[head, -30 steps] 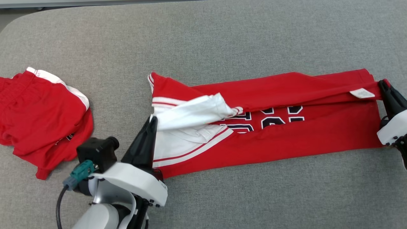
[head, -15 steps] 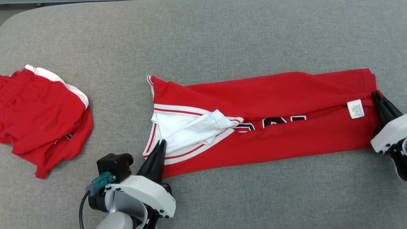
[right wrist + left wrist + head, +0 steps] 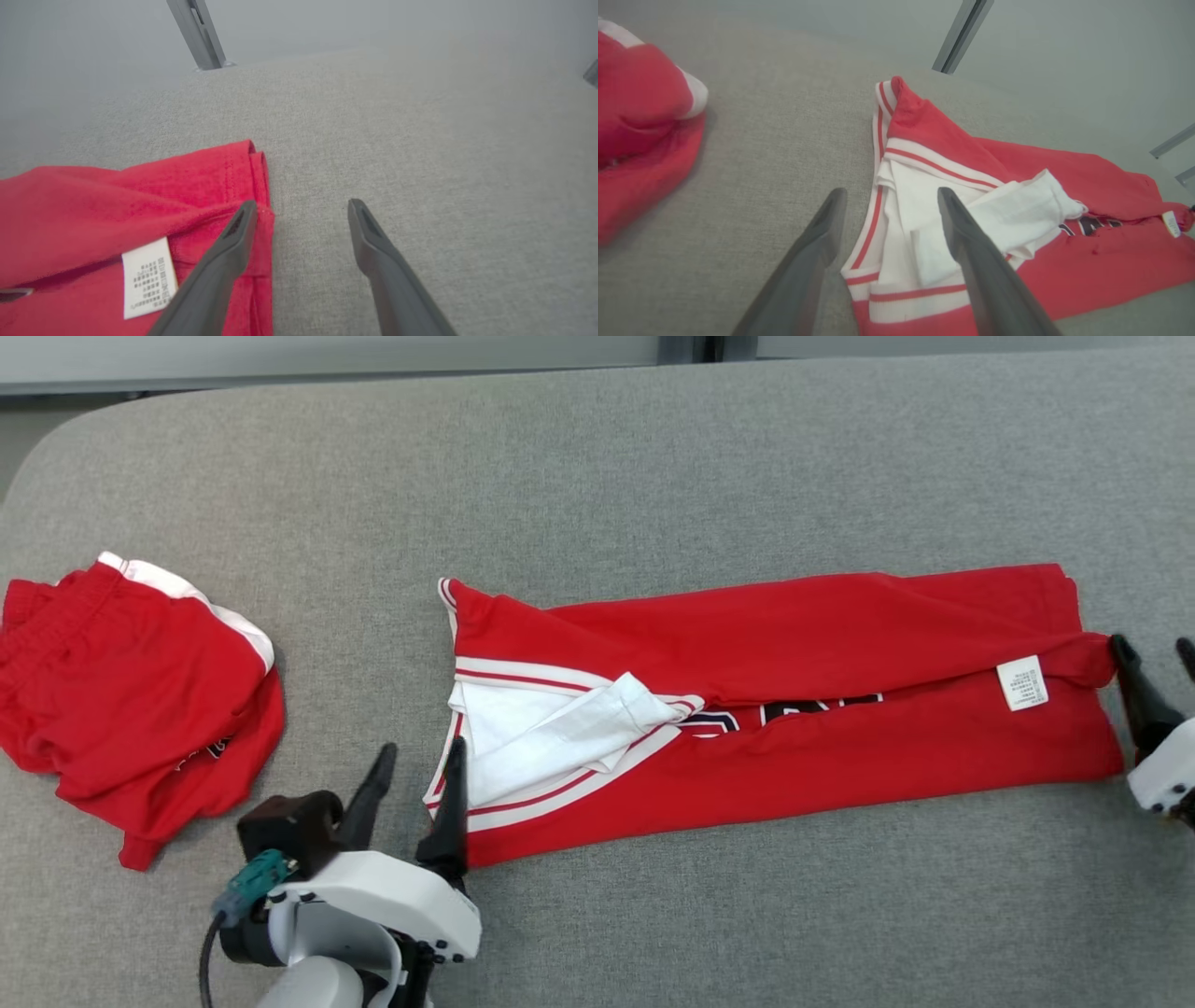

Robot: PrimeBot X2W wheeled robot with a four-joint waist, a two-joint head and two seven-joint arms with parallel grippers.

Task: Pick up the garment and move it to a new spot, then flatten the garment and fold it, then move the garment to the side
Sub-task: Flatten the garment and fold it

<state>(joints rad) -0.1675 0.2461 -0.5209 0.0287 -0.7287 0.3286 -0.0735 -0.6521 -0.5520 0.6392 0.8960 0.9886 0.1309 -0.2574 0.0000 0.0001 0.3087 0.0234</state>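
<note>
The garment [image 3: 794, 709] is a red jersey with white trim and dark lettering, lying on the grey table [image 3: 597, 476] as a long band folded lengthwise. Its white-trimmed end [image 3: 924, 219] points left and a white label [image 3: 1022, 683] sits near the right end. My left gripper [image 3: 422, 747] stands open at the band's lower left corner, one finger over the white trim [image 3: 892, 191], nothing held. At the right end my right gripper [image 3: 1150, 642] is open, its left finger over the red hem [image 3: 117, 200], the other over bare table [image 3: 302, 203].
A second red garment with a white stripe [image 3: 131, 681] lies bunched at the table's left edge, also seen in the left wrist view [image 3: 635, 121]. The table's rounded far edge [image 3: 280, 392] runs along the top, with grey floor and a metal post [image 3: 196, 32] beyond.
Both grippers were shut on the garment's ends and now stand open, having let go. The garment has settled flat. The head camera has tilted, shifting the whole picture slightly down.
</note>
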